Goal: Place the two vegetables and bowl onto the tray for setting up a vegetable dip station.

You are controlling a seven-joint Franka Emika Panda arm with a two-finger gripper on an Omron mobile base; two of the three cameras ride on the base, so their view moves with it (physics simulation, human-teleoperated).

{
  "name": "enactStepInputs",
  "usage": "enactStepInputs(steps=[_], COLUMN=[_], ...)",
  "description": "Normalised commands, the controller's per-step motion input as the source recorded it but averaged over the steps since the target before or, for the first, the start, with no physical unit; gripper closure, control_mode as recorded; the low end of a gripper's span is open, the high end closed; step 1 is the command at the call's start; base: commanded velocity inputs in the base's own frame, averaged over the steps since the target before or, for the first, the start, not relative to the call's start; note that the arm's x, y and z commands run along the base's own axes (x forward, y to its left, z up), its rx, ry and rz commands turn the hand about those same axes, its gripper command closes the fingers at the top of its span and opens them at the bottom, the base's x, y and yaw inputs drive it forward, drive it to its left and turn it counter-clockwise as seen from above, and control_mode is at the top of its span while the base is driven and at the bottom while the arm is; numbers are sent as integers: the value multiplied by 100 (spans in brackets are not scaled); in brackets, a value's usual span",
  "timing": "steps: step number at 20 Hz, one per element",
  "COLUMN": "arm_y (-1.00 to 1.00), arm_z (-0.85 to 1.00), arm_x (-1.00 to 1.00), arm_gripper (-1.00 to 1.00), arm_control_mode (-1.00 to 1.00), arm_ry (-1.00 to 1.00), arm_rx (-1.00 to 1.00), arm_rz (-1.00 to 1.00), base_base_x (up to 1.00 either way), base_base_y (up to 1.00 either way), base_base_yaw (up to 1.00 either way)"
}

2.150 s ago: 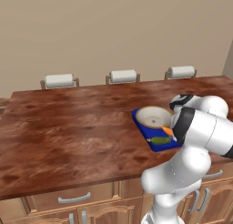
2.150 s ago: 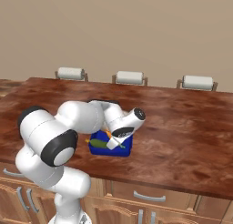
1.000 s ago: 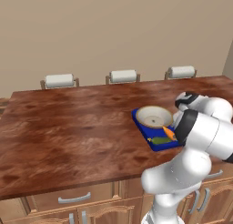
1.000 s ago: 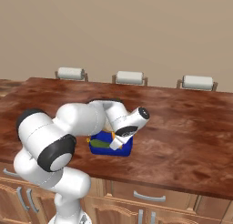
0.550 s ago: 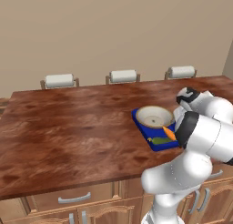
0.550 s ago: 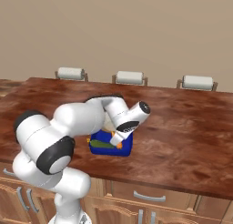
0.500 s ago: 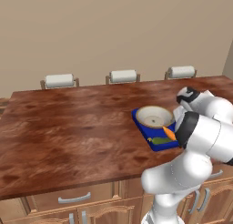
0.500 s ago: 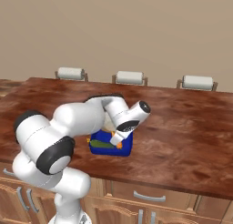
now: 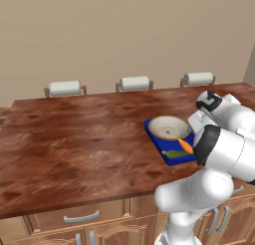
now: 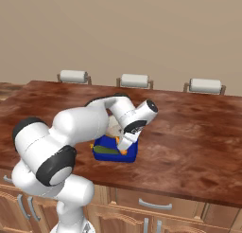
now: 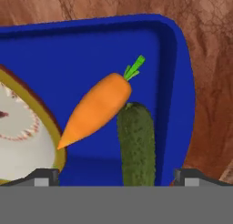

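On the blue tray lie 1 carrot, 1 cucumber and 1 bowl; the gripper hangs above, fingers spread wide, holding nothing.

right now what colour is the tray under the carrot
Deep blue; the tray shows best in the hand view, under the orange carrot.

Wood counter; three chairs behind, probably.

Even, soft rendered light is seen throughout, without glare. No clear shadows are cast on the tabletop at centre frame. Base views are slightly coarse; the hand view is sharp.
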Motion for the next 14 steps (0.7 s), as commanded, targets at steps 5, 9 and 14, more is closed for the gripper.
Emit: enactStepInputs(steps=[5,9,14], arm_y=[0,0,0], arm_z=[23,26,27], arm_x=[-22,-21,-24], arm_gripper=[-100,-100,-100], arm_control_mode=[-100,-100,-100], arm_ry=[-8,0,0], arm_rx=[-7,-9,-16], arm_rz=[34,35,35], base_base_x=[0,0,0], base_base_y=[0,0,0], base_base_yaw=[0,0,0])
